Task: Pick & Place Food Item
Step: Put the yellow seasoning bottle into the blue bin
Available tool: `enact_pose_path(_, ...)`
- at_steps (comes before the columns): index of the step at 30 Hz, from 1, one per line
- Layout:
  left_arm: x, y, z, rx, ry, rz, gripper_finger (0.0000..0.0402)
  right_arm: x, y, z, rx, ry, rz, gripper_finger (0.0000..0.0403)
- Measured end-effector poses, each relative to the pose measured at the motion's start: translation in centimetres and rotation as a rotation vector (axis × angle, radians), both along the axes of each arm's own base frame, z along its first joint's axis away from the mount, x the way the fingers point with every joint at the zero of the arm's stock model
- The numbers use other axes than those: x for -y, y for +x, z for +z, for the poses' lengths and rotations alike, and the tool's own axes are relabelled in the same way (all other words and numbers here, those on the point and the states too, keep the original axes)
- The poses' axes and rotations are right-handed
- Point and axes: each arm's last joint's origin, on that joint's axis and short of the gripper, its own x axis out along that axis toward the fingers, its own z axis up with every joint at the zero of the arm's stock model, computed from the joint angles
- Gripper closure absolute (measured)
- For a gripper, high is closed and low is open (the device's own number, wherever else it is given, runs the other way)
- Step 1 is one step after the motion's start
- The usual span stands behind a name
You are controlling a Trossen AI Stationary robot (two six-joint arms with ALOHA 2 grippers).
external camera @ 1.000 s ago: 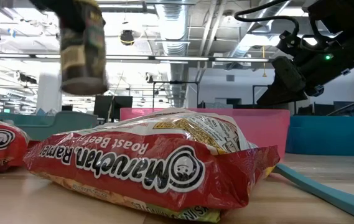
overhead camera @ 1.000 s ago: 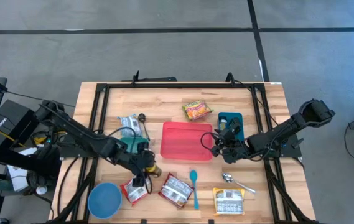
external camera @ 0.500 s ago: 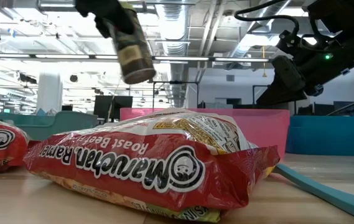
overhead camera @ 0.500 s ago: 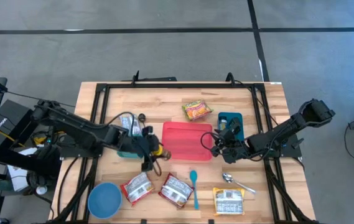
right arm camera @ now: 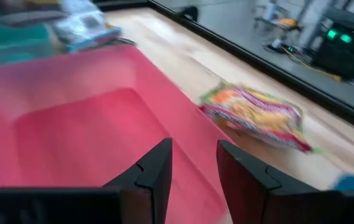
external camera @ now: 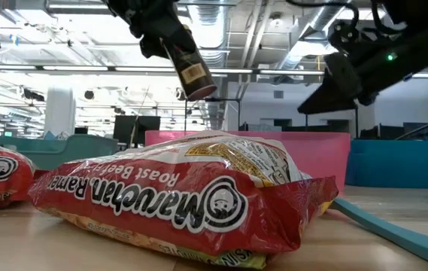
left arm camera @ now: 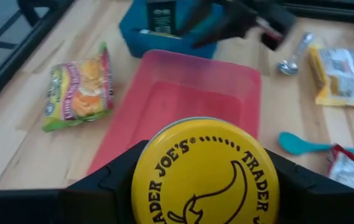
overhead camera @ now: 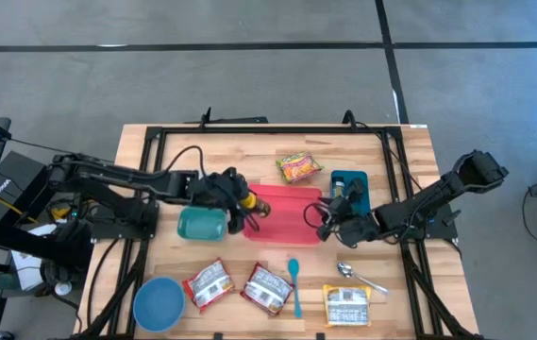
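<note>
Left gripper (overhead camera: 235,202) is clamped on a Trader Joe's jar (left arm camera: 204,172), yellow lid toward the wrist camera, carried tilted in the air over the near-left edge of the pink tray (overhead camera: 296,225). Right gripper (overhead camera: 326,220) hovers at the tray's opposite rim, fingers parted, holding nothing.

Risks:
- tilted jar released from height likely rolls or bounces out
- the two arms are near each other over the tray, so a clash is possible
</note>
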Motion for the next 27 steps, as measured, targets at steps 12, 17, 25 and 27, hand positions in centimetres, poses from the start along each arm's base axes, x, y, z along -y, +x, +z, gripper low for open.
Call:
enact_pose_path(12,-0.3,0.9,0.1,0.065,-0.033,-0.02,0.0183,1.7,2.3,1.9,0.104,0.054,0.273,0.0283)
enact_pose_path(17,-0.2,1.8,-0.6,0.07,-0.032,-0.02,0.0183,2.1,3.0,2.8,0.135,0.054,0.353,0.0283)
enact_pose_path(25,-0.3,2.7,-1.8,0.055,-0.029,-0.017,0.0182,2.7,4.3,4.4,0.183,0.114,0.476,0.0278)
enact_pose_path(27,-0.5,2.8,-1.7,0.063,-0.031,-0.011,0.0182,2.8,4.4,4.6,0.172,0.122,0.485,0.0267)
